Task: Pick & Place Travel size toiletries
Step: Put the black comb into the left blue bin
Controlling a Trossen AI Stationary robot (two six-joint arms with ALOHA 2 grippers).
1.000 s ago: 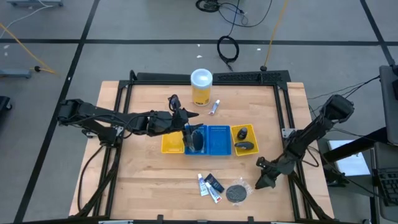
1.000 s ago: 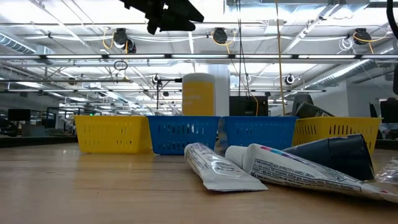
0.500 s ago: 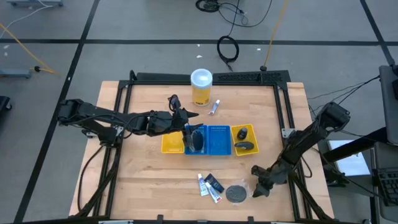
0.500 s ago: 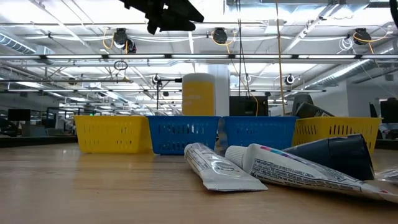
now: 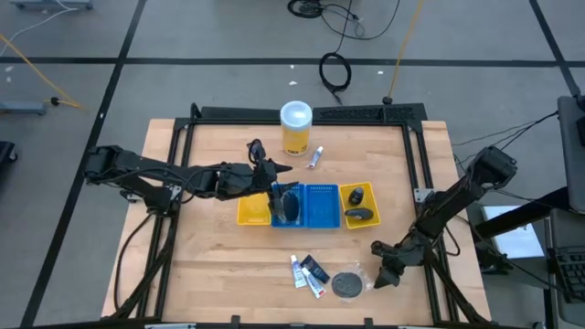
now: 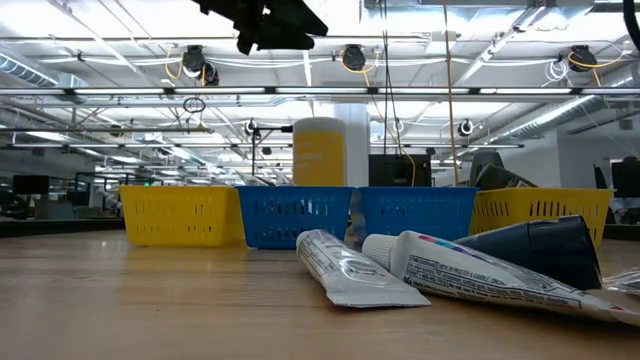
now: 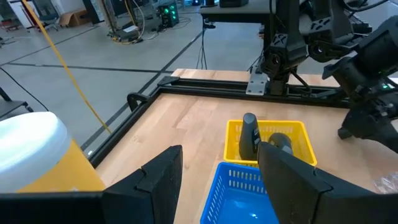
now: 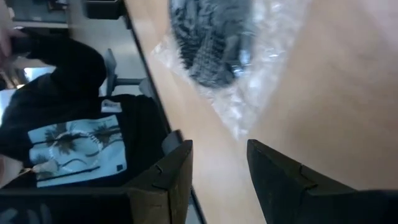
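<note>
A round black disc in clear wrap (image 5: 347, 284) lies near the table's front edge. Beside it lie two white tubes (image 5: 297, 271) and a dark tube (image 5: 314, 268), which the low view shows close up (image 6: 470, 272). My right gripper (image 5: 383, 276) stands open just right of the disc, whose wrap (image 8: 214, 43) shows ahead of its fingers, apart from them. My left gripper (image 5: 274, 187) hovers open above the blue tray (image 5: 320, 208), holding nothing. Two dark oval pieces (image 5: 359, 205) rest in the right yellow tray (image 7: 267, 134). Another small white tube (image 5: 316, 157) lies by the canister.
A tall yellow canister with a white lid (image 5: 295, 127) stands at the back centre. A second yellow tray (image 5: 251, 213) adjoins the blue one on the left. A dark item (image 5: 289, 206) lies in the blue tray. A person in a dark shirt (image 8: 68, 93) is beyond the table's edge.
My right gripper has crept toward the table's near edge and the wrapped disc, tipping a little further downward. Its fingers have kept the same gap.
</note>
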